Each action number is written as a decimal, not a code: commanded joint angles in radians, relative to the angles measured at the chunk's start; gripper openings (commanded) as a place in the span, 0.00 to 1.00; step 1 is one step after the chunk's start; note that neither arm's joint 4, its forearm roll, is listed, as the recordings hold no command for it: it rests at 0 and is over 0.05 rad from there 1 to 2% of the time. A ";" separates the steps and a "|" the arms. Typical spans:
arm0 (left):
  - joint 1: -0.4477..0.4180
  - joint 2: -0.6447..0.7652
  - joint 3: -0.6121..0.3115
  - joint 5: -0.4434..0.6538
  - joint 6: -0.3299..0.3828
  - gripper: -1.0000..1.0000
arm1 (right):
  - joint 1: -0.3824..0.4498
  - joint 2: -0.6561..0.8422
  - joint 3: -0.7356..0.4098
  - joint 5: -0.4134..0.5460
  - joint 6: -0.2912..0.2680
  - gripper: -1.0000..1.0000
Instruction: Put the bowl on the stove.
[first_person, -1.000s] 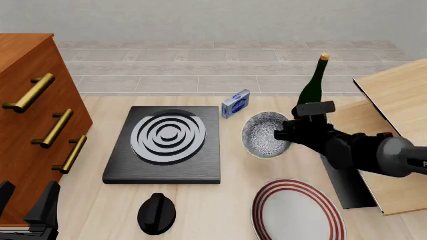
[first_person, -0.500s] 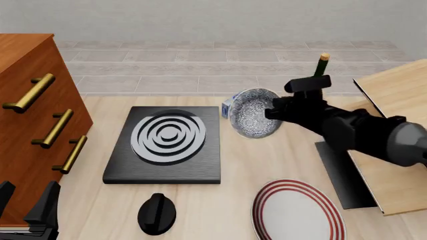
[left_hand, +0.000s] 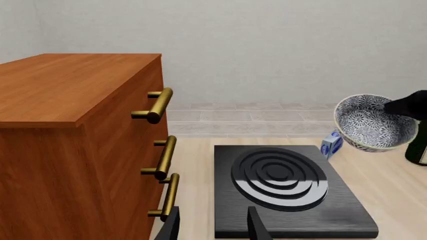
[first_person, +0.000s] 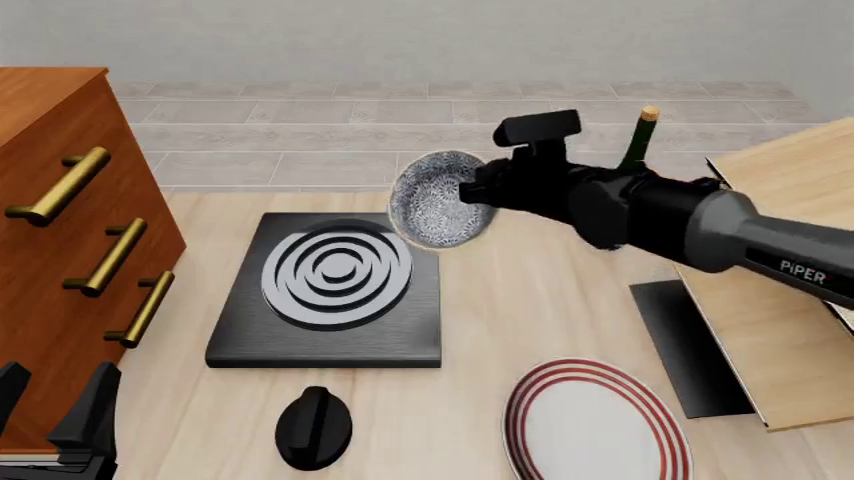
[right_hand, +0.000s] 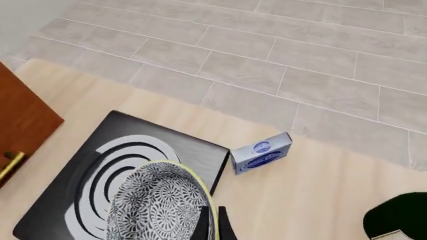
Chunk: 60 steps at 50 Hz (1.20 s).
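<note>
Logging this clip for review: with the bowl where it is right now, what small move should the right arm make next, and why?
Probably carry the bowl a little further left, then lower it. The right gripper holds it by the rim, tilted, raised over the far right corner of the stove, not yet above the ring burner. The left gripper sits open and idle near the drawers.

The pale wooden table (first_person: 561, 310) carries the black stove (first_person: 334, 290) toward its left, a round black knob (first_person: 314, 428) near the front edge, a red-striped plate (first_person: 595, 425) (partly cropped), a small blue box (left_hand: 331, 144) by the stove's far right corner, and what appears to be a green bottle (first_person: 638, 140).
</note>
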 joint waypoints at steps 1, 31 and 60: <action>0.000 0.000 0.000 0.000 0.000 1.00 | 0.051 0.080 -0.128 0.054 0.042 0.00; 0.000 0.000 0.000 0.000 0.000 1.00 | 0.146 0.245 -0.329 0.110 0.250 0.00; 0.000 0.000 0.000 0.000 0.000 1.00 | 0.181 0.454 -0.521 0.138 0.321 0.00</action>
